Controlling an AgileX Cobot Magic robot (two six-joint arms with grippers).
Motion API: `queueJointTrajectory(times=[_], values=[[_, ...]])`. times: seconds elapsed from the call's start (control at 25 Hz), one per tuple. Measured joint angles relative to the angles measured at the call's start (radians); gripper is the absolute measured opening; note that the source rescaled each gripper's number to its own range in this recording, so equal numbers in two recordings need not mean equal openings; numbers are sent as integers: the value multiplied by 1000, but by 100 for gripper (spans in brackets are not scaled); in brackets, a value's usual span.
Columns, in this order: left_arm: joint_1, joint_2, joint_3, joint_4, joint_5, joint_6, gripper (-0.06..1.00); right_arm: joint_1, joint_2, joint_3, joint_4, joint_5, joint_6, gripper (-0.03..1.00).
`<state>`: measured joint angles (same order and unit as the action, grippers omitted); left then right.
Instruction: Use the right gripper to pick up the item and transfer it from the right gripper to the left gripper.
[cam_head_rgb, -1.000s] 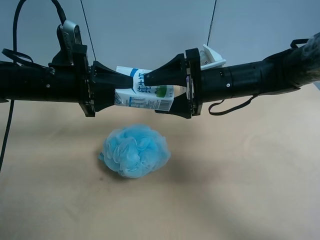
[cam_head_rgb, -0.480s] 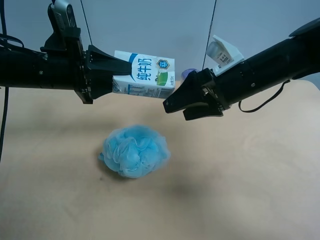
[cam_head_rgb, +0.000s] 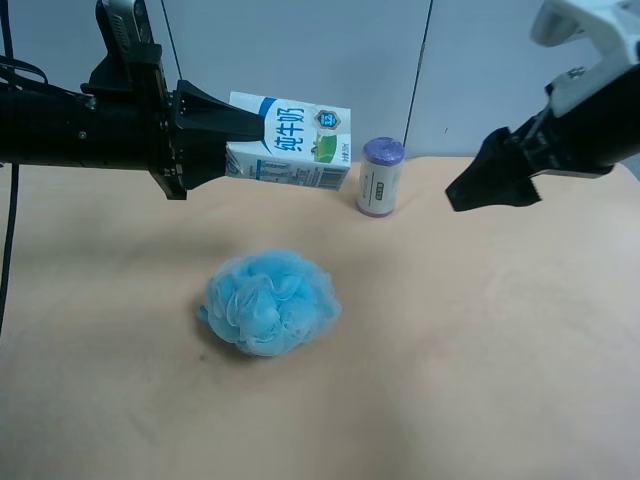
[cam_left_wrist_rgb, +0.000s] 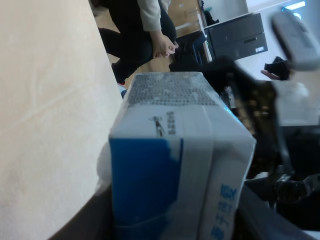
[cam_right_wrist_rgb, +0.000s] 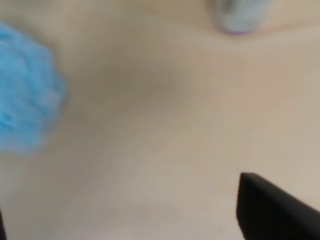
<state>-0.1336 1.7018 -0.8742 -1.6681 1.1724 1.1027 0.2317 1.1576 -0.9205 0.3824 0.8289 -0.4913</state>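
Blue-and-white cardboard milk carton (cam_head_rgb: 290, 140) lies sideways in the air, clamped at 1 end between the black fingers of the left gripper (cam_head_rgb: 243, 148), well above the tan table (cam_head_rgb: 480, 360). The left wrist view shows the carton (cam_left_wrist_rgb: 175, 165) close up, filling the space between the gripper's 2 dark fingers (cam_left_wrist_rgb: 260, 220). The right gripper (cam_head_rgb: 468, 192), at the exterior high view's right, hangs well apart from the carton and holds nothing. Its wrist view shows 1 black finger (cam_right_wrist_rgb: 272, 212) at 1 edge and only a sliver of the other at the far edge, so the jaws stand wide apart with bare table between them. A fluffy blue mesh bath pouf (cam_head_rgb: 270, 300) rests on the table below the carton. A small white cylindrical container with a purple top (cam_head_rgb: 380, 178) stands upright on the table near the carton's free end.
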Motion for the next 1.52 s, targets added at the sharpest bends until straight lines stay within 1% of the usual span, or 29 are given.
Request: queueJointTrajectory(times=[0.16,0.28,0.36,0.48,0.64,0.84,0.96,1.12,1.32,1.4,1.52], values=[[0,0,0,19,0,-1,1,0,-162,0,-191,109,133,81],[0,0,0,23,0,-1,1,0,-292,0,-307,190,215,81],[0,0,0,23,0,-1,1,0,-383,0,-362,241,270,81],[0,0,0,23,0,2,1,0,-508,1,-414,311,344,83],[0,0,0,23,0,9,1,0,-672,74,-450,376,383,88],[0,0,0,23,0,16,1,0,-838,229,-450,391,451,88],[0,0,0,23,0,17,1,0,-916,293,-450,396,481,88],[0,0,0,23,0,17,1,0,-977,356,-449,398,491,88],[0,0,0,23,0,17,1,0,-993,367,-449,401,514,88],[0,0,0,23,0,17,1,0,-993,373,-449,379,520,88],[0,0,0,23,0,19,1,0,-993,398,-443,284,522,88]])
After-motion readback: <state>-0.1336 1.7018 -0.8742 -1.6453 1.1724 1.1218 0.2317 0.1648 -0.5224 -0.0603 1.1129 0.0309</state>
